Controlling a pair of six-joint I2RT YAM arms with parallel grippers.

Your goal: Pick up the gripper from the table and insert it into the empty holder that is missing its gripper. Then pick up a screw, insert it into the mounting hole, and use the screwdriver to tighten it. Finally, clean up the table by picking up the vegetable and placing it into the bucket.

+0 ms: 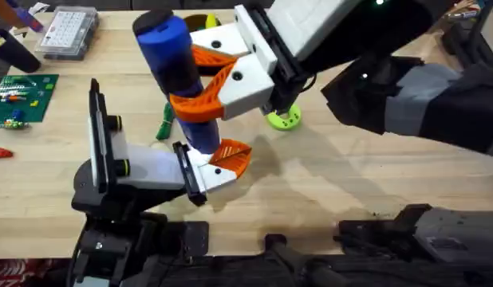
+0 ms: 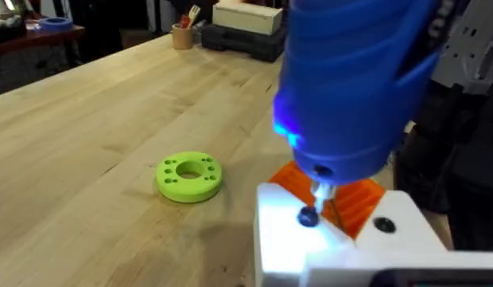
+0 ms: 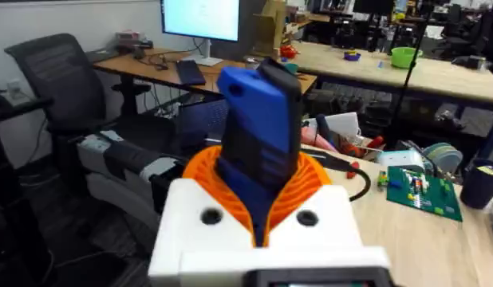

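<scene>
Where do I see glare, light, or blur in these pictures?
Left wrist: the screwdriver is close and blurred, a blue light glows near its tip, and the white holder below is glaring bright. Overhead: the right arm shows large, dark and blurred, with soft shadows on the table.

The blue cylindrical screwdriver (image 1: pixel 173 68) stands upright, its thin metal tip (image 2: pixel 316 199) on a dark screw (image 2: pixel 308 217) in the white holder (image 1: pixel 155 169). The orange ribbed gripper (image 1: pixel 230 156) sits seated in the holder's outer end. The dark green vegetable (image 1: pixel 164 123) lies on the bench just behind the holder.
</scene>
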